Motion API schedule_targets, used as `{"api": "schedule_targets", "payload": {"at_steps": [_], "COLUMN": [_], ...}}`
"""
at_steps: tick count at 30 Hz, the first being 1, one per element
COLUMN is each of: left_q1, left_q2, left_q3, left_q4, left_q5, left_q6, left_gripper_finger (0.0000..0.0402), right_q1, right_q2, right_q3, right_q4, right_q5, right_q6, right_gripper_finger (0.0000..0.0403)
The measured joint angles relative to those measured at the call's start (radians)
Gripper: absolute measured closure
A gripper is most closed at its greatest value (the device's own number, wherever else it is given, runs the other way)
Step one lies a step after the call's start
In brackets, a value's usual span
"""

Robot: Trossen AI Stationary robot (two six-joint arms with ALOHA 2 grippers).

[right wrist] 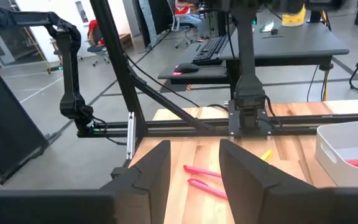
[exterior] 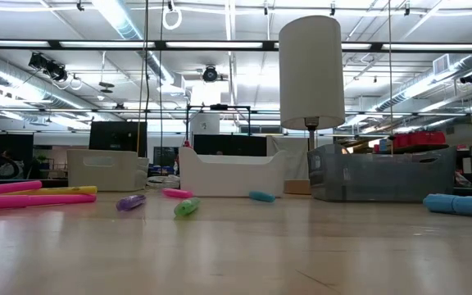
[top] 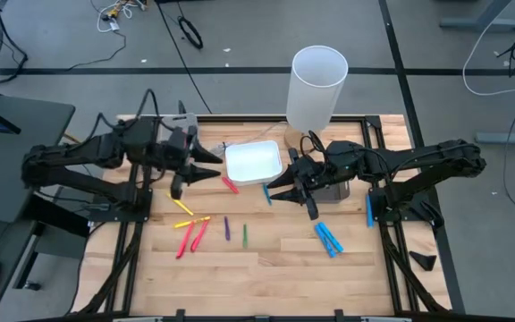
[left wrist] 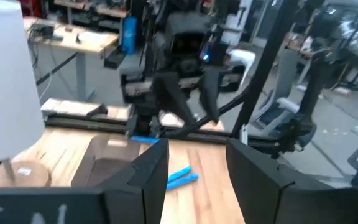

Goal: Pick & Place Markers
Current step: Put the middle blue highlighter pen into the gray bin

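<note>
Dark-fingered left claw (top: pixel 211 165) is hovering with fingers apart and empty beside the white rectangular plastic tray (top: pixel 254 162); the right claw (top: pixel 280 190) is hovering likewise on the tray's other side. Stick-shaped coloured markers (top: pixel 192 234) are lying scattered on the pale wooden bench (top: pixel 266 264) nearer the front edge. Advisable: descend squarely astride one marker before closing.

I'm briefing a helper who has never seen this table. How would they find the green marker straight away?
Start at the white tray in the middle of the wooden table, between the two arms. Below it in the overhead picture, two short markers lie side by side on bare wood. The green marker is the right-hand one; its neighbour, the purple marker, is the left-hand one.
</note>
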State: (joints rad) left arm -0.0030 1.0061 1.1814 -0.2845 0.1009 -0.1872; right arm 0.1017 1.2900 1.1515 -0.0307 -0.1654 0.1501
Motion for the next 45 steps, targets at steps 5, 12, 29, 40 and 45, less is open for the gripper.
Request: {"api": "schedule_targets", "payload": {"at_steps": [5, 12, 29, 40, 45], "left_q1": [-0.032, -0.036, -0.036, -0.036, -0.036], "left_q2": [0.044, 0.084, 0.095, 0.095, 0.095], "left_q3": [-0.001, 0.003, 0.002, 0.002, 0.002], "left_q4": [0.035, 0.066, 0.095, 0.097, 0.1], "left_q5": [-0.007, -0.008, -0.007, -0.007, -0.007], "left_q6": [0.0, -0.011, -0.01, -0.01, -0.011], "left_gripper_finger": [0.0236, 0.0236, 0.0236, 0.0236, 0.0236], "right_q1": [0.002, 0.09, 0.258, 0.288, 0.31], "right_q2": [0.0, -0.01, -0.005, -0.002, -0.001], "right_q3": [0.0, 0.0, 0.232, 0.352, 0.353], "right_q4": [0.0, -0.089, -0.864, -1.237, -1.322], "right_q5": [0.0, 0.209, 0.372, 0.229, 0.104], "right_q6": [0.034, 0.096, 0.691, 1.043, 1.153], "right_gripper_finger": [0.0264, 0.0264, 0.0264, 0.0264, 0.0264]}}
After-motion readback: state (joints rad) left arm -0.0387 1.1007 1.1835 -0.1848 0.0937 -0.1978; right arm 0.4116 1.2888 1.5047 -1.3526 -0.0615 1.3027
